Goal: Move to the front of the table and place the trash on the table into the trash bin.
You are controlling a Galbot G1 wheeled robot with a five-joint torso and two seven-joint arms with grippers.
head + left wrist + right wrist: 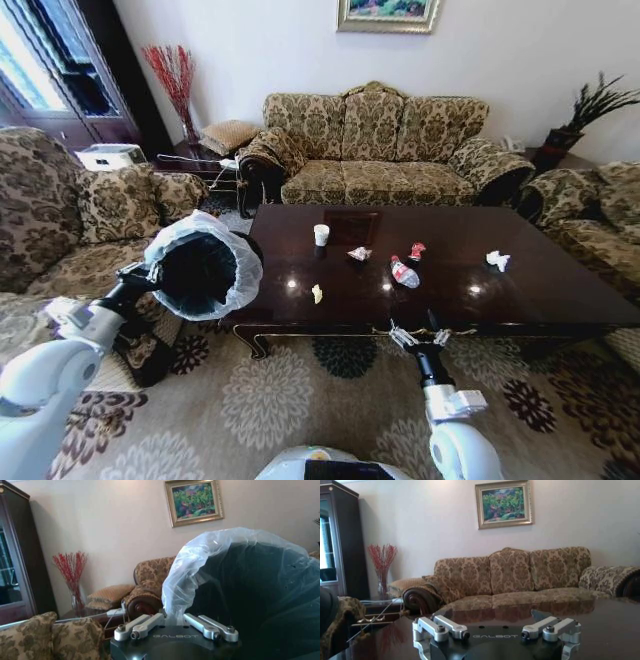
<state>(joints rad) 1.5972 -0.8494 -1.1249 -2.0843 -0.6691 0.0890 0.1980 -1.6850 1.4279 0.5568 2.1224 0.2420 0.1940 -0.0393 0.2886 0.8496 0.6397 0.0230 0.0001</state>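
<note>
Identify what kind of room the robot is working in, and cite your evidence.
Most likely a home living room: a patterned sofa behind a dark wooden coffee table, a framed painting on the wall, and a floral rug.

The dark glossy table point(520, 262) carries a paper cup point(321, 234), tissues point(497, 261), a bottle point(404, 272), wrapper point(416, 251) and yellow scrap point(317, 293).

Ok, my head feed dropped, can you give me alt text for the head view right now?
The left gripper holds the black trash bin tilted, mouth up toward my head. The right gripper hangs open at the table's front edge. On the table: a paper cup, tissues, a plastic bottle, wrappers and a yellow scrap.
</note>
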